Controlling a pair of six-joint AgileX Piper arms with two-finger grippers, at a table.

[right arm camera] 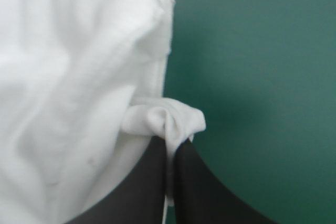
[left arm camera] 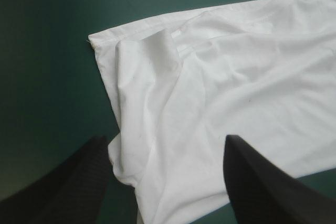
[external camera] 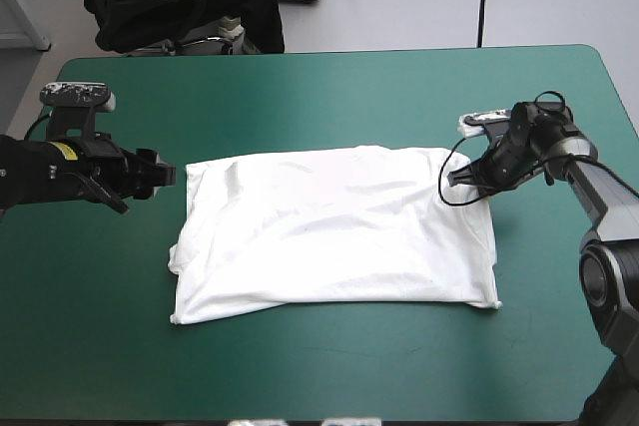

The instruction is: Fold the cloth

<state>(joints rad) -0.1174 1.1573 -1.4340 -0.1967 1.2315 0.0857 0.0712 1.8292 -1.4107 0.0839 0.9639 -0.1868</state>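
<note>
- Your left gripper (left arm camera: 165, 140) had its black fingers wide apart and held nothing; the T-shirt's (external camera: 334, 231) left edge lay just ahead of it.
- Your right gripper (right arm camera: 169, 148) was pinched together on a bunched fold at the T-shirt's far right corner.
- The T-shirt lay spread flat mid-table, a rough rectangle of soft white fabric with shallow wrinkles, on the smooth teal-green cover (external camera: 329, 97).
</note>
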